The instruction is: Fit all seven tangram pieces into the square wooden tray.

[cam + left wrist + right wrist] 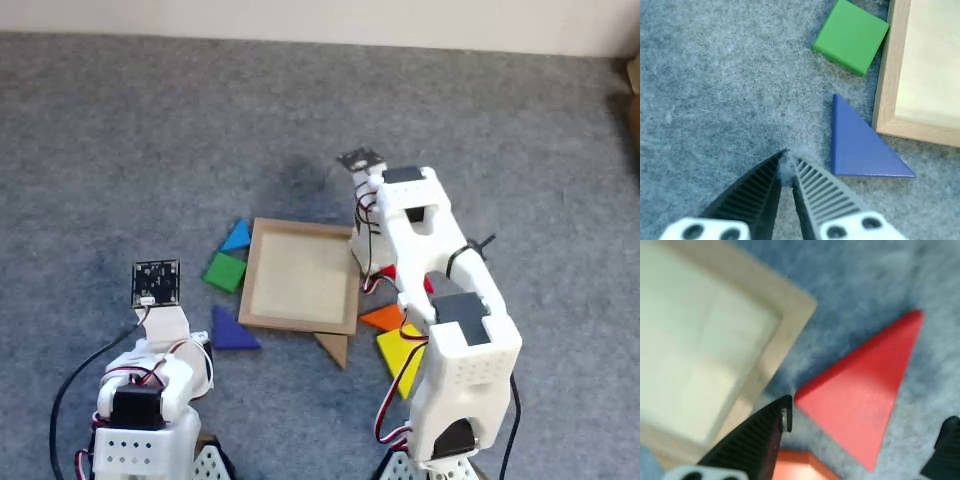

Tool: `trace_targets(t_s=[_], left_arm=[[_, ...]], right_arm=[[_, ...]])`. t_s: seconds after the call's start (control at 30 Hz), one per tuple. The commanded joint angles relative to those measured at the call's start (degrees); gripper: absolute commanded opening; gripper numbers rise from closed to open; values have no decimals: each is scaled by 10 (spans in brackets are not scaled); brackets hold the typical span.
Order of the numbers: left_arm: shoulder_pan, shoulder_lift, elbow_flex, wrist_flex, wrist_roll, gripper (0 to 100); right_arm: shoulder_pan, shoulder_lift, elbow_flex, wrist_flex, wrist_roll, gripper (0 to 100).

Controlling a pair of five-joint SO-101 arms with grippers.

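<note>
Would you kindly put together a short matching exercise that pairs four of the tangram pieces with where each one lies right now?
Things:
1. green square
2. dark blue triangle
3. red triangle
4. brown piece

Places:
A. between the open fingers of the right gripper
B. at the edge of the tray nearest the arms
C. just to the right of the tips of the left gripper
D. beside the tray, beyond the dark blue triangle from the left gripper

Pairs: 1-D, 2-C, 3-A, 4-B

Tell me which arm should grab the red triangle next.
Right. The right gripper is open over the red triangle beside the tray; the left gripper is shut by the blue triangle.
</note>
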Motion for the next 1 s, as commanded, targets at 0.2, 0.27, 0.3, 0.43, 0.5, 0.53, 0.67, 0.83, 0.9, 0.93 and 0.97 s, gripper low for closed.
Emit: trace_targets(t_s=[0.2, 0.27, 0.3, 0.43, 0.5, 0.53, 0.67, 0.83, 0.9, 0.93, 0.97], left_arm=[[-5, -6, 12, 3, -1, 5], [-5, -6, 12, 3, -1, 5], [-5, -6, 12, 3, -1, 5], [-5, -6, 12, 3, -1, 5], [-5, -6, 12, 3, -1, 5], [-5, -6, 12, 3, -1, 5], [-5, -6, 12, 3, -1, 5], [-5, -6, 12, 3, -1, 5], [-5, -6, 12, 3, -1, 5], [-5, -6, 12, 3, -1, 5], [-5, -6, 12, 3, -1, 5]], right_arm=[[6, -41, 0, -54, -26, 422], [8, -41, 14, -57, -26, 422], [10, -41, 19, -57, -26, 422], [13, -41, 37, -65, -26, 422], [13, -42, 51, -65, -26, 422], [12, -42, 54, -65, -26, 422], [13, -42, 56, -65, -26, 422], [13, -42, 57, -64, -26, 422], [13, -42, 57, -64, -26, 418], [13, -42, 57, -64, -26, 405], [13, -41, 57, -65, -26, 384]])
